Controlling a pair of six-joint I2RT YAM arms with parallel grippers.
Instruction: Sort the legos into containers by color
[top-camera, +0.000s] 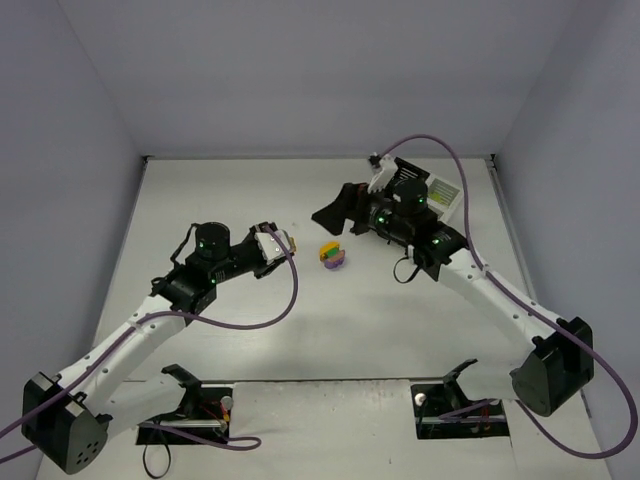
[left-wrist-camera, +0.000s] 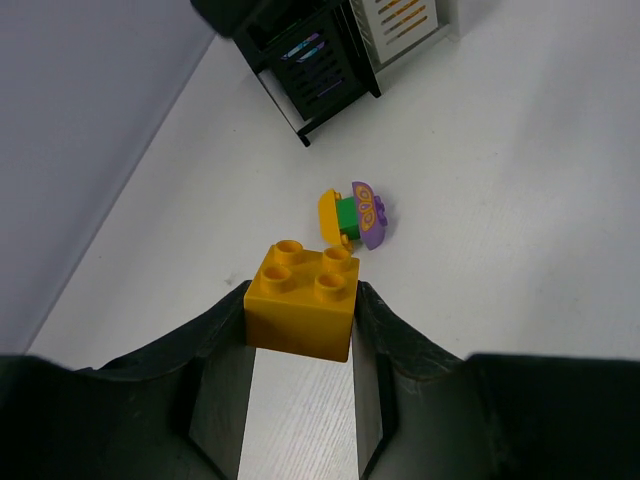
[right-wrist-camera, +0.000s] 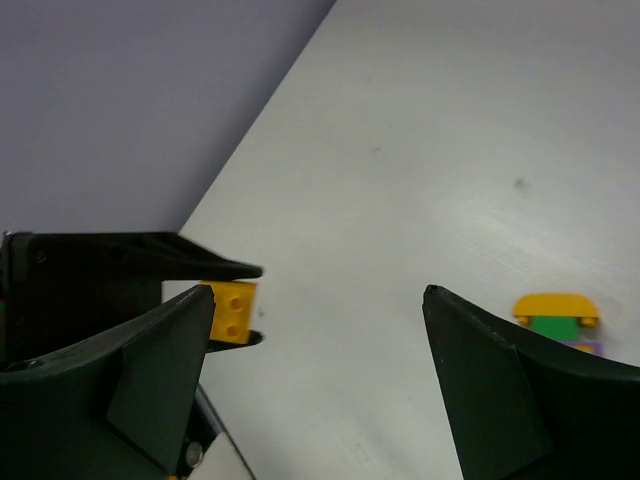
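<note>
My left gripper (top-camera: 280, 242) is shut on an orange-yellow four-stud brick (left-wrist-camera: 302, 300) and holds it well above the table; the brick also shows in the right wrist view (right-wrist-camera: 232, 312). A small stack of yellow, green and purple rounded legos (top-camera: 332, 256) lies on the table just beyond it (left-wrist-camera: 355, 215). My right gripper (top-camera: 336, 213) is open and empty, hovering behind the stack and facing my left gripper (right-wrist-camera: 318, 292). The containers stand at the back right: a black bin (left-wrist-camera: 310, 60) and a white bin (top-camera: 443, 195), partly hidden under my right arm.
Grey walls close the table (top-camera: 250, 330) on the left, back and right. The purple cables of both arms loop over the table. The two arm bases sit at the near edge.
</note>
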